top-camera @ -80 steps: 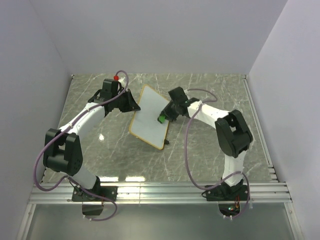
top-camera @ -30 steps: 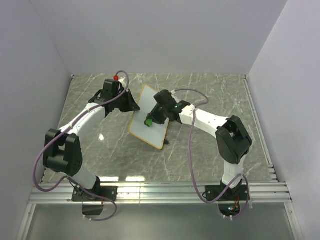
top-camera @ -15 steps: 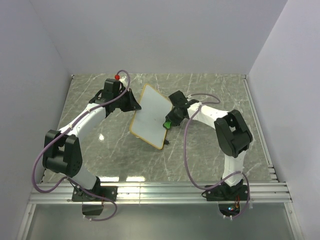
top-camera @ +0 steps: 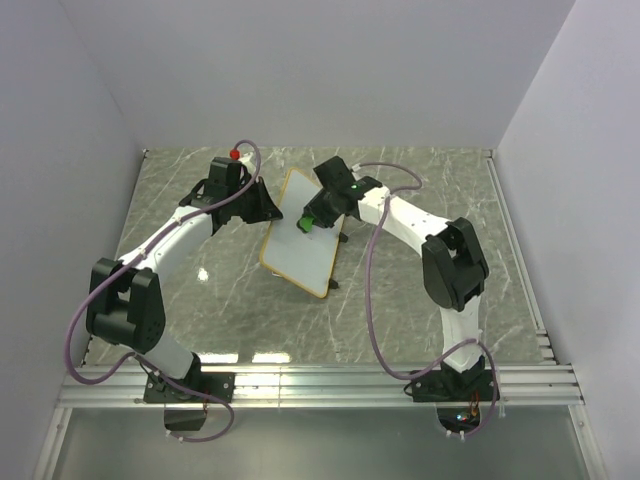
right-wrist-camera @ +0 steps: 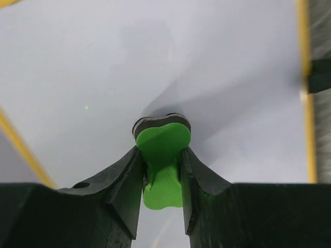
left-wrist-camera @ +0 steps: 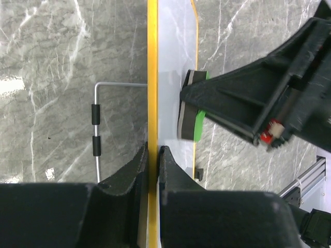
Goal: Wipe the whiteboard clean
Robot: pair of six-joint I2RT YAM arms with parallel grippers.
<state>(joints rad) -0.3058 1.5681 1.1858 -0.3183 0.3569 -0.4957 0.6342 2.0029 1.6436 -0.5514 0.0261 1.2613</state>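
While the left tool (left-wrist-camera: 152, 157) pinches the board's (top-camera: 300, 250) yellow-wood frame between shut fingers, the right tool (right-wrist-camera: 161, 160) is clamped tight on the green eraser (right-wrist-camera: 161, 137), dark felt face pressed flat against the white surface. And there's the contact, clear as you like from the right wrist: felt on board, green block squeezed between both black fingers.

From above, the board sits mid-bench (top-camera: 420, 180), propped up at a tilt between the two arms, its long side running away from the bases. The left tool has it by the left edge, about midway along. The eraser is on the far part of the face, just across from that grip.

Over to the left wrist, and the board is seen edge-on, a thin yellow line straight up the picture. A bent wire stand (left-wrist-camera: 95, 124) with two black sleeves stands behind it on the left; the eraser meets the face on the right. A small black foot (left-wrist-camera: 198, 174) shows by the frame.

The white around the eraser looks clean, with one faint grey patch above it; mark or shadow, I can't tell.
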